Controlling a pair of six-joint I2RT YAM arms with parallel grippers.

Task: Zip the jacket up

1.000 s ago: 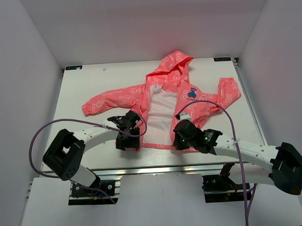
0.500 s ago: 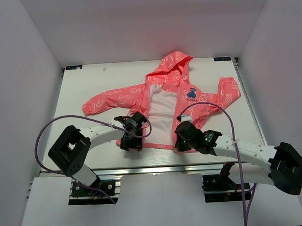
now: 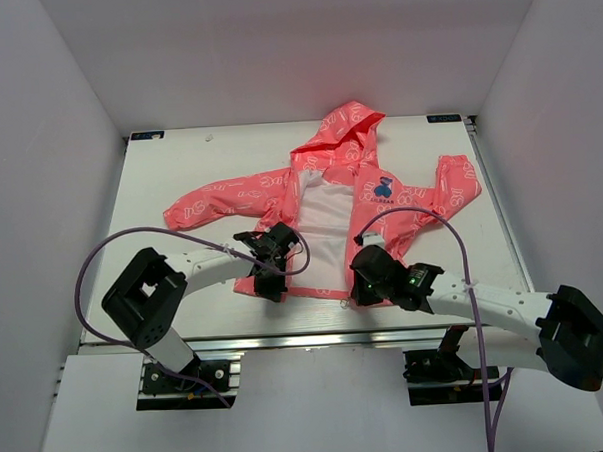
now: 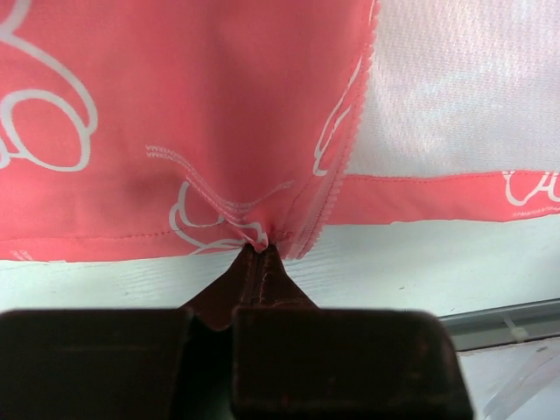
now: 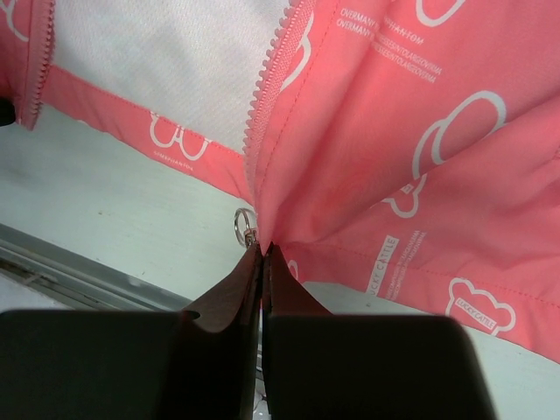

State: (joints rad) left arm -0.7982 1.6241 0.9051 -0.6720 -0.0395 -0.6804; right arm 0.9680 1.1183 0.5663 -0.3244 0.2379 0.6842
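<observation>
two pinches hold the jacket [image 3: 352, 189] at its hem, one on each front panel. it lies face up and open on the white worktop [image 3: 179, 161], hood [image 3: 345, 124] away from the arm bases, sleeves spread, the white lining [image 3: 324, 220] showing between the panels.

the left tool [image 4: 260, 254] is clenched on the bottom corner of its panel, right where the zipper tape [image 4: 337, 166] meets the hem, and the fabric puckers into the tips. the right tool [image 5: 262, 249] is clenched on the bottom corner of the other panel, just beside a small metal ring pull [image 5: 244, 224] at the foot of the zipper teeth [image 5: 278, 66]. whether the slider itself is caught in that grip i cannot tell.

gripping both corners this low makes sense. the two zipper ends must be brought together and seated before anything can slide, and a hold at the hem lets each tape be aimed. the panels are well apart, so the joining is not yet done. the next move likely calls for drawing the corners toward each other without bunching the thin fabric.
</observation>
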